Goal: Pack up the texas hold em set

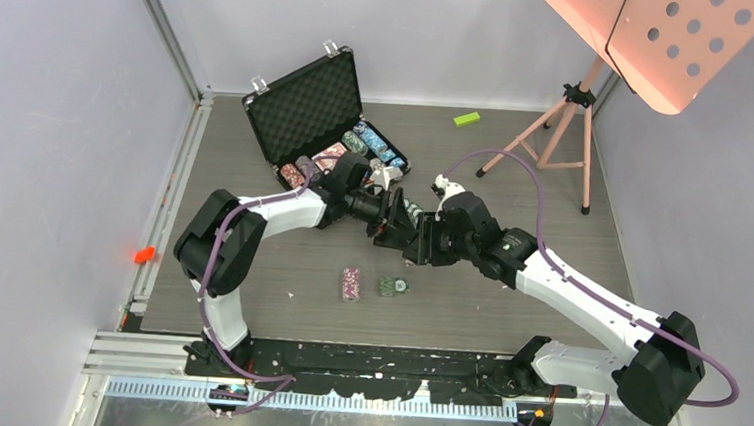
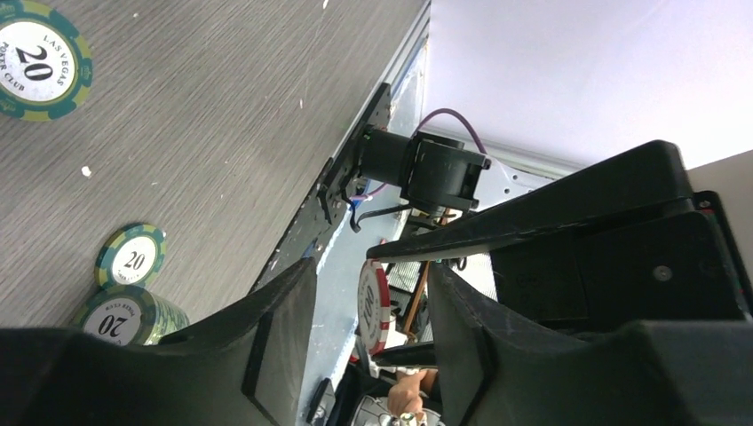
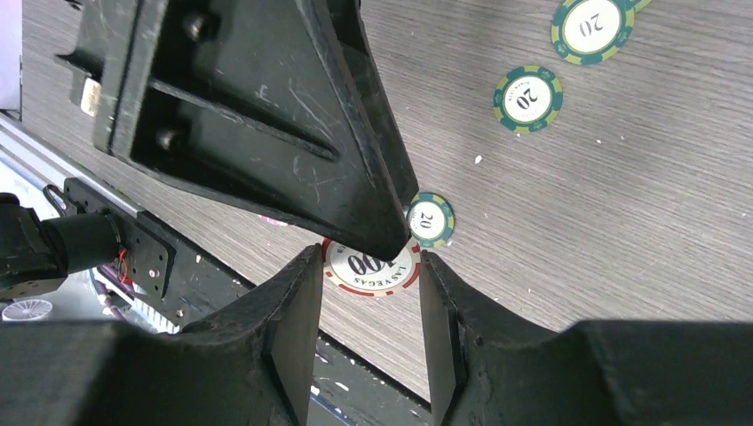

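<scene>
The black briefcase (image 1: 305, 103) lies open at the back left, with rows of chips (image 1: 363, 144) in its tray. Both grippers meet in mid-air over the middle of the table. My right gripper (image 3: 371, 266) is shut on the rim of a red-and-white 100 chip (image 3: 368, 273). My left gripper (image 2: 373, 328) stands open around that chip (image 2: 375, 306), seen edge-on with a gap at each finger. A red chip stack (image 1: 351, 283) and a green chip stack (image 1: 394, 286) sit on the table below. Loose green 20 chips (image 3: 528, 98) lie near them.
A small green block (image 1: 467, 118) lies at the back. A pink tripod stand (image 1: 564, 126) with a perforated pink panel (image 1: 666, 43) occupies the back right. An orange object (image 1: 144, 254) sits off the table's left edge. The black base rail (image 1: 383, 359) runs along the near edge.
</scene>
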Available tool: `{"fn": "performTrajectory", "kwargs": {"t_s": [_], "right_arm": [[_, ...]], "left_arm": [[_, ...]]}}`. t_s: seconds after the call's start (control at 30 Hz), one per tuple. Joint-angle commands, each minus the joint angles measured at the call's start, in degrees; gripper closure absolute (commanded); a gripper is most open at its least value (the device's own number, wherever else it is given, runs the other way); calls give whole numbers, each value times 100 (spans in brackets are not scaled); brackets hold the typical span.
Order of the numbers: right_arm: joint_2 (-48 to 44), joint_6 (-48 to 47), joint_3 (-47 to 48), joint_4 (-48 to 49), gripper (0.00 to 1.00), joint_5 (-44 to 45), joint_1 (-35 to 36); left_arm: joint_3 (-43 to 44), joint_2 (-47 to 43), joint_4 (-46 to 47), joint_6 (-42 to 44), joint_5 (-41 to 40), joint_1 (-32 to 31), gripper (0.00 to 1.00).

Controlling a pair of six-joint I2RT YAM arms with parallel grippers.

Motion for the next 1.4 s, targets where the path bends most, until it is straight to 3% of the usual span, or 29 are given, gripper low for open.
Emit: {"fn": "performTrajectory", "kwargs": {"t_s": [0.0,0.37,0.47,0.6,0.67,0.7,0.9,1.07,1.17,1.27,1.37], "right_arm": [[22,-73,275,103,83,137,25],[93,-49,305,-2,84,193,30],[112,-39,320,20,84,183,30],[175,-24,347,51,84,134,28],[211,-13,362,62,83,119,26],[220,-14,371,60,80,117,28],[-10,0,277,-7,59,297,30],[-93,37,160,-336,45,385,28],[-80,100,76,-576,32,395,26],[159,328,137,-901,22,808,163],[403,768,237,-1203,16,1398,924]], "left_arm": [[245,-48,-635,444,86,-40,51],[278,-71,-855,618,93,-71,63],[312,-44,-865,621,110,-92,75],[409,3,-885,612,107,-169,83],[480,19,-898,610,109,-201,94],[506,16,-900,617,93,-201,100],[729,-151,-1675,1318,-541,-138,100],[1024,-616,-3248,2593,-2253,-109,100],[803,-1094,-3583,3018,-2885,-188,87],[367,-1694,-3721,3166,-3647,-318,61],[-240,-2402,-3622,2999,-4298,-324,41]]}}
